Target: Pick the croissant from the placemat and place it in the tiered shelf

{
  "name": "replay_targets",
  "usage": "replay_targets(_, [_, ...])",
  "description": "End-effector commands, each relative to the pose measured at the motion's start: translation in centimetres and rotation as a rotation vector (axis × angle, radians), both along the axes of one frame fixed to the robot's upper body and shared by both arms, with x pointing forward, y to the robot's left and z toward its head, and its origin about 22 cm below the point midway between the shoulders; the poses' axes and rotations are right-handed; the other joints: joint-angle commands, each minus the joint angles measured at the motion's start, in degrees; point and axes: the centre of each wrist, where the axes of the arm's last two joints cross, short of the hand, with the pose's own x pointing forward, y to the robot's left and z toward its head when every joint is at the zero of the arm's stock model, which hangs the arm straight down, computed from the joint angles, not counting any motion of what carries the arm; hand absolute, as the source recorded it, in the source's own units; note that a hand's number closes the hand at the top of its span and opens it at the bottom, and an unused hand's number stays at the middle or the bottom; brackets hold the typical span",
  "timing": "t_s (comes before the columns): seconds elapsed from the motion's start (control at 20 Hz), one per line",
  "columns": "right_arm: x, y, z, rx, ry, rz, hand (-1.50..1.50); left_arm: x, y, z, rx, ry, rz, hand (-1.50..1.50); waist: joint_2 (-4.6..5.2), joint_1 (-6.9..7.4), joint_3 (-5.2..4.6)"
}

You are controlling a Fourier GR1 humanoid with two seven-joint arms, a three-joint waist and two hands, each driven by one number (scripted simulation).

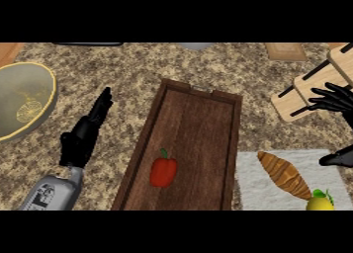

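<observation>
Croissant (283,175) is lying untouched on the placemat (255,193), beside a lemon (320,201). Right hand (339,101) is hovering off to the right of it, fingers spread and holding nothing, near the tiered shelf (290,107). Left hand (80,141) is resting open over the tabletop (99,64). Grasping and placing both appear to be outstanding.

place: kitchen | evidence: granite counter (230,69), wooden tray (200,128), red pepper (163,172), croissant (283,174) on placemat (258,193)

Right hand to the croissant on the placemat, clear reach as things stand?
Likely yes. The right hand is open just beyond the croissant, with only bare placemat between them. The yellow fruit at the croissant's near end might crowd the fingers.
</observation>
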Motion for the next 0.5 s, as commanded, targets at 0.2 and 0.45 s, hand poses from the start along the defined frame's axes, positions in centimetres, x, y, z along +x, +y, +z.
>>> replay_targets(0.2, [0.1,-1.7,5.4,-0.344,0.096,0.036,-1.50,0.1,0.0,-0.5,-0.001,0.003,0.028,0.00,0.59,-1.70,0.86])
replay_targets(0.45, [-0.6,1.6,8.3,-0.636,0.091,0.184,-1.50,0.5,-0.2,-0.1,-0.001,0.009,0.034,0.00,0.35,-2.30,0.80])
